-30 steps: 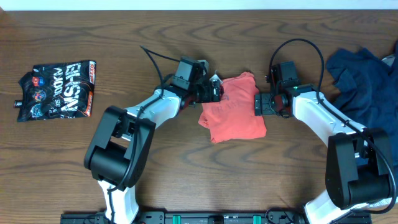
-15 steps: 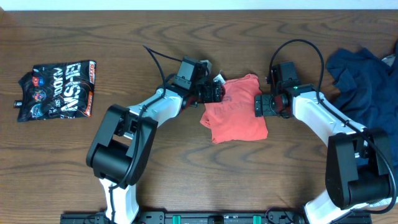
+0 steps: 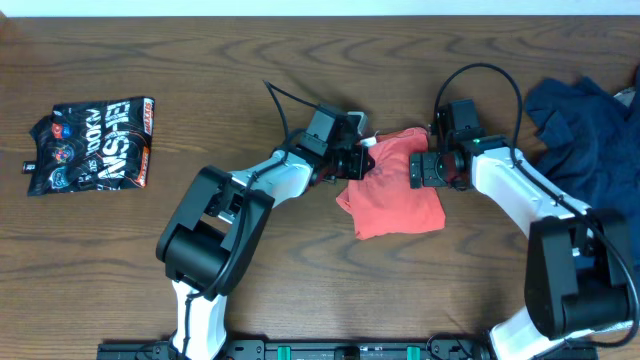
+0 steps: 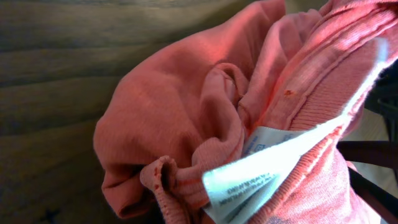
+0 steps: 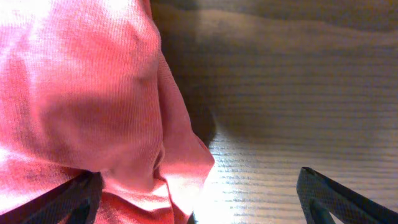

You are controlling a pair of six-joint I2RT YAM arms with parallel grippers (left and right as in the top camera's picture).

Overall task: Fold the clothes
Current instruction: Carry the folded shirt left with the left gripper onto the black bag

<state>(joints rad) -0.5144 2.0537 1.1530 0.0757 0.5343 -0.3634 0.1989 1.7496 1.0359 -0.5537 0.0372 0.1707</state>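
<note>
- Your shirt [image 3: 400, 195] lies folded on the table [image 3: 300, 290], a little right of the middle and nearer the far edge than the near one. It is a rough, slightly creased rectangle, not a heap.
- Its long axis runs from the far edge toward the near edge, leaning slightly to the right as it nears you.
- Your left gripper [image 3: 358, 162] sits at the shirt's far-left corner with its jaws together. I judge it clamped on the collar hem, because the left wrist view is filled with ribbed collar and the white label [image 4: 267, 165] (the fingers themselves do not show there).
- Your right gripper [image 3: 418, 168] is at the shirt's right edge, jaws wide apart and holding nothing. In the right wrist view the cloth reaches one fingertip [image 5: 78, 196], with bare wood across to the other.
- So the shirt lies between the two grippers, with the left one on it and the right one just beside its edge. I cannot tell whether the right one touches the cloth.
- The coming move likely turns on that far-left corner, and your left arm already has hold of it. The cloth sits off to one side of the open jaws, not centred between them.
- For room, you have open wood toward the near edge and out to the left.
- The snack bag [image 3: 92, 143] is well apart, by the left edge.
- A dark blue cloth pile [image 3: 585, 130] is heaped at the right edge, close beside your right arm, so a wide swing that way could snag it.
- The far edge leaves you less room than the near one.
</note>
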